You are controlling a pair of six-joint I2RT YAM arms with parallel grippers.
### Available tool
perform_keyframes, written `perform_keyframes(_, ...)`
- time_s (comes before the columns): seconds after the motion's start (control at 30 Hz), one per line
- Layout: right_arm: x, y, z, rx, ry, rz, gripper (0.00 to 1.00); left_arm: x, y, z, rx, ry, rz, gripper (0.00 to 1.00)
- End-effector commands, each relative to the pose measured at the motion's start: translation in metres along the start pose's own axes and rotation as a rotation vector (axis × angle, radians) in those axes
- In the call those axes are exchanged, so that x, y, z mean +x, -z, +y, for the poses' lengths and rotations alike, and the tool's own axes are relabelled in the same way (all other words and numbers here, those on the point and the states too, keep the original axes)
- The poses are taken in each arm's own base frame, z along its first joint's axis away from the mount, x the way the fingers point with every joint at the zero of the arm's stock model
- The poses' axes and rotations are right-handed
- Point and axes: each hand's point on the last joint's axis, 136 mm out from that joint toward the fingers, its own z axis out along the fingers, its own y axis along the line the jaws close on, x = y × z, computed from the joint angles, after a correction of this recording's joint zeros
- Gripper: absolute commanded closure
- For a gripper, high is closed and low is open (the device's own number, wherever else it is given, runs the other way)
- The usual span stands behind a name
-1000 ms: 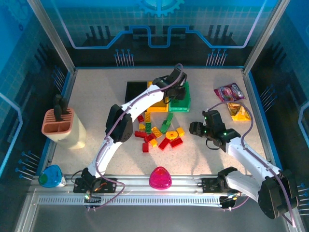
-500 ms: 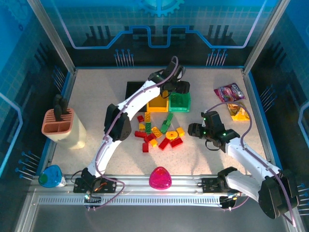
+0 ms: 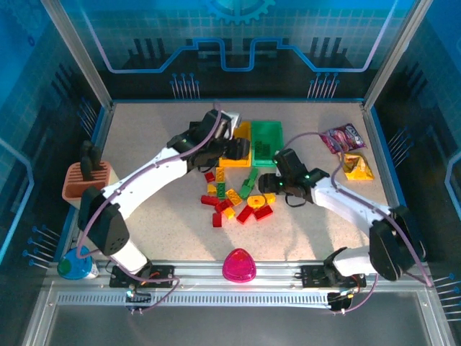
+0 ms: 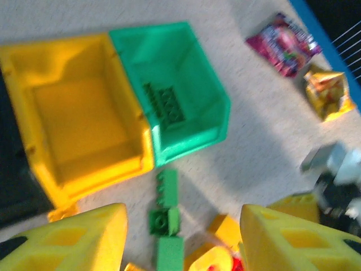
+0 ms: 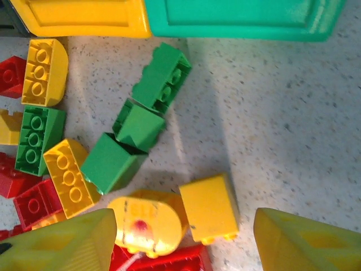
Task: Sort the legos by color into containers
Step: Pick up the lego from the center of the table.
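The legos (image 3: 234, 198) lie in a loose red, yellow and green pile in mid-table. Behind them stand the yellow bin (image 3: 240, 137) and the green bin (image 3: 268, 138); a green brick (image 4: 164, 104) lies inside the green one. A dark edge of the black bin (image 4: 10, 180) shows left of the yellow bin (image 4: 79, 124). My left gripper (image 3: 238, 149) hangs open and empty above three green bricks (image 4: 165, 219). My right gripper (image 3: 268, 184) is open low over the pile's right edge, with a rounded yellow brick (image 5: 149, 223) and a square yellow brick (image 5: 208, 207) between its fingers (image 5: 307, 243).
Two snack packets (image 3: 344, 135) (image 3: 356, 167) lie at the right. A pink dome (image 3: 239, 265) sits near the front rail. A terracotta holder (image 3: 86, 180) stands at the left, with a blue object (image 3: 75, 263) in front of it.
My left gripper opened over the green bin and pulled back left toward the yellow bin. The right arm swung left, to the pile's edge.
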Motion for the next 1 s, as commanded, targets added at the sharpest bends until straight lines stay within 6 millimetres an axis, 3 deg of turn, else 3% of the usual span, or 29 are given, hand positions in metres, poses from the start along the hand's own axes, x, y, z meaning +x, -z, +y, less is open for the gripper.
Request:
perform_keyframes(0.0,-0.010,-0.005,0.010,0.064,0.051,0.018,0.35,0.025,0.003,0.030,-0.055,0.071,0.001,0.46)
perform_keyframes(0.2,-0.021,-0.029,0.016,0.121,0.058,0.064,0.40,0.082,0.018,0.064,-0.122,0.145,0.037,0.48)
perform_keyframes(0.43,-0.032,-0.058,0.018,0.175,0.042,0.087,0.44,0.122,0.036,0.083,-0.145,0.194,0.040,0.49)
perform_keyframes(0.6,-0.034,-0.078,0.015,0.221,0.018,0.100,0.47,0.136,0.045,0.091,-0.169,0.195,0.048,0.50)
perform_keyframes(0.97,-0.036,-0.111,0.016,0.253,-0.019,0.123,0.50,0.143,0.057,0.098,-0.183,0.200,0.021,0.50)
